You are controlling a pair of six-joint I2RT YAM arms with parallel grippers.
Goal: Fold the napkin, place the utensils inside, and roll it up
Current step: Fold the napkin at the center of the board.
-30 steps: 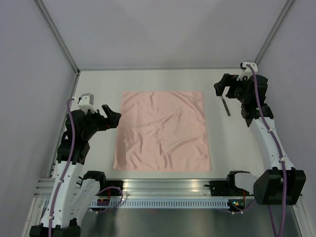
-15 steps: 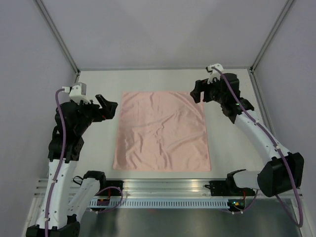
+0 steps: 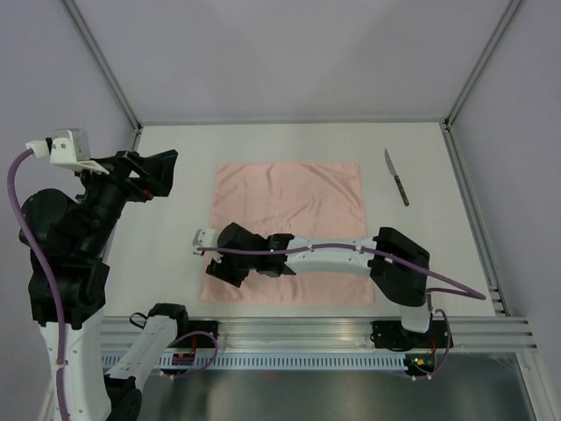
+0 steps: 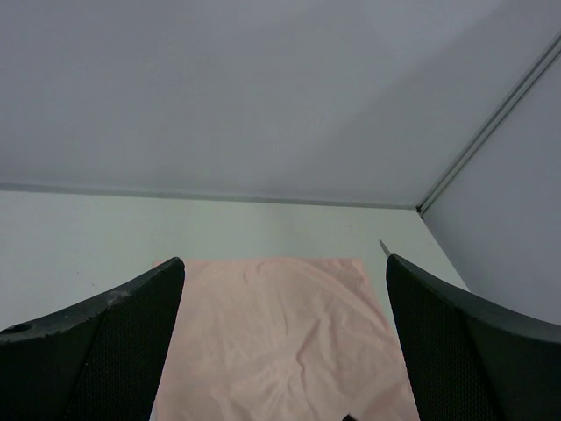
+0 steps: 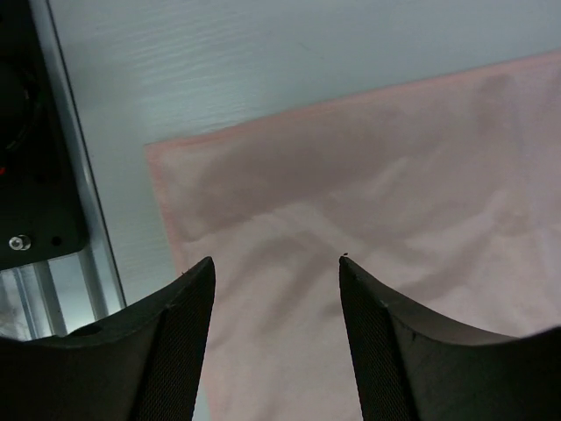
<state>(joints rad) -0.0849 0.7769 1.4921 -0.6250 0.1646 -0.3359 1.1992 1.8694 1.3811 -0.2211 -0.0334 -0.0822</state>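
Moving partly open over napkin (image 5: 394,175) corner, right gripper (image 5: 276,267) holds nothing.

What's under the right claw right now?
The napkin, its near-left corner, flat on the table. Right claw is open over it. Whatever lies beneath the cloth is hidden.

- We see the napkin (image 3: 289,197) as thin salmon-pink cloth, faintly shiny, wrinkled.
- At its two o'clock, the knife (image 3: 396,178) looks dull grey metal.
- We read the table (image 3: 175,263) as smooth, matt white.
- Fingers (image 5: 166,351) of the right gripper (image 5: 276,260): matt black, finely dimpled.
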